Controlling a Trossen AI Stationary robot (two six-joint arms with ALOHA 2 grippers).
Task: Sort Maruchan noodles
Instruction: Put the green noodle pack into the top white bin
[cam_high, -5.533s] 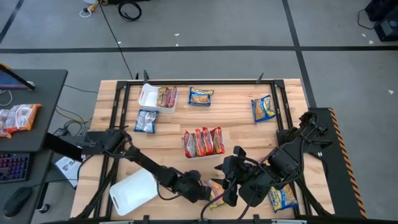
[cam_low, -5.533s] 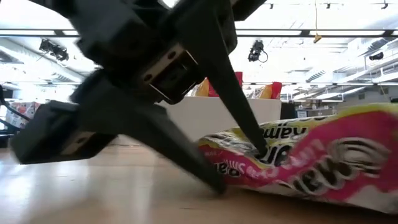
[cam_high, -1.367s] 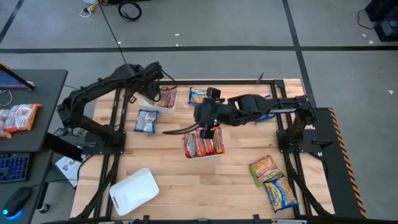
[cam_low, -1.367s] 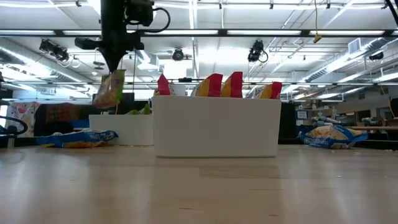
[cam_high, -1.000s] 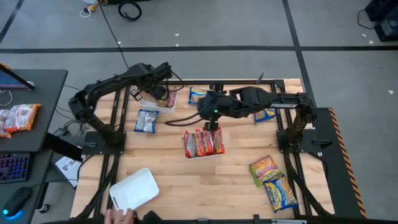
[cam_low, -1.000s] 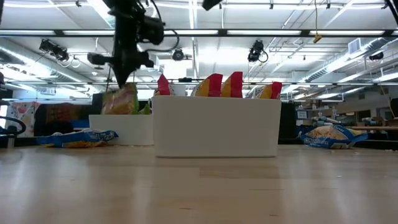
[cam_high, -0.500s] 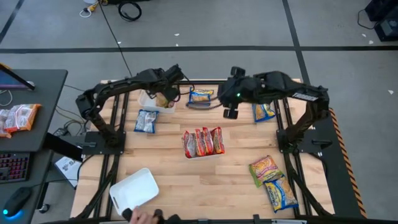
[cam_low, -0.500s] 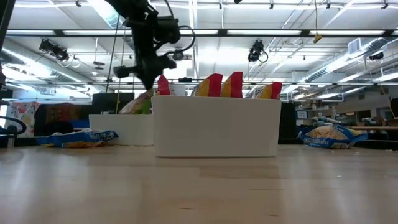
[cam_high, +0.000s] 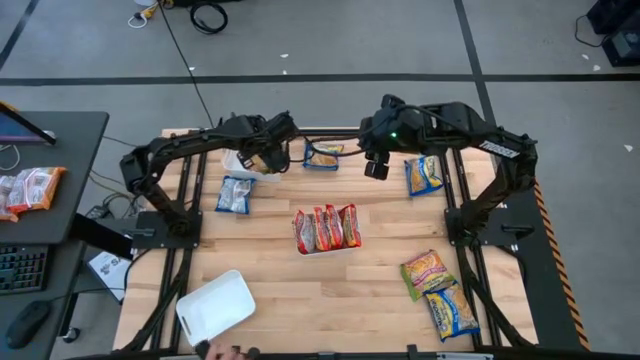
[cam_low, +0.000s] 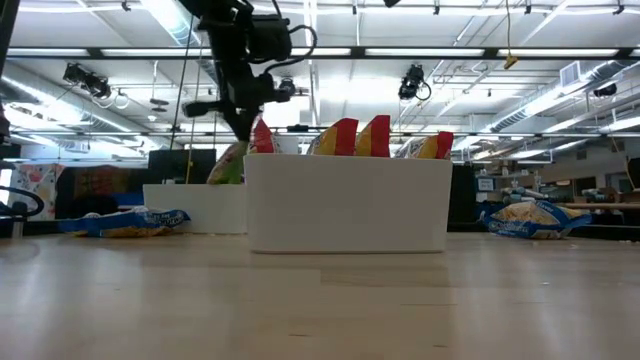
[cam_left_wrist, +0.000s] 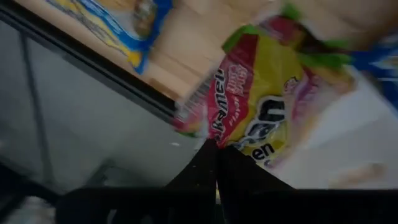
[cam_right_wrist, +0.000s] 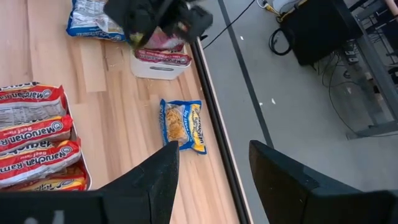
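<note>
My left gripper (cam_high: 272, 142) is shut on a yellow, pink and green Maruchan packet (cam_left_wrist: 255, 106) and hangs over the far-left white tray (cam_high: 240, 162), which holds other packets. My right gripper (cam_right_wrist: 214, 171) is open and holds nothing; it hovers high near the far edge (cam_high: 375, 160), beside a blue-and-yellow packet (cam_high: 323, 155). The centre tray (cam_high: 300, 248) holds red packets standing on edge. Loose packets lie flat on the table: blue ones (cam_high: 236, 195) (cam_high: 424, 173), a yellow-pink one (cam_high: 425, 272) and a blue-and-yellow one (cam_high: 455, 312). My left gripper pinches the packet's edge (cam_left_wrist: 219, 144) between its two fingers, coming from above. The packet hangs below the fingers (cam_low: 230, 162), tilted. Its lower end reaches down to the far-left tray's rim, where the centre tray hides it in the low view.
A white tray (cam_high: 215, 308) lies tilted at the near-left corner, with a person's hand (cam_high: 225, 352) at the near edge beside it. Black frame rails run along the table's left, far and right sides. Bare wood shows between the centre tray and the near edge.
My left gripper has carried the packet a little toward the table's right and down over the far-left tray. My right gripper has left the space above the centre tray, going toward the far edge and to the right. A person's hand has shown at the near-left tray.
</note>
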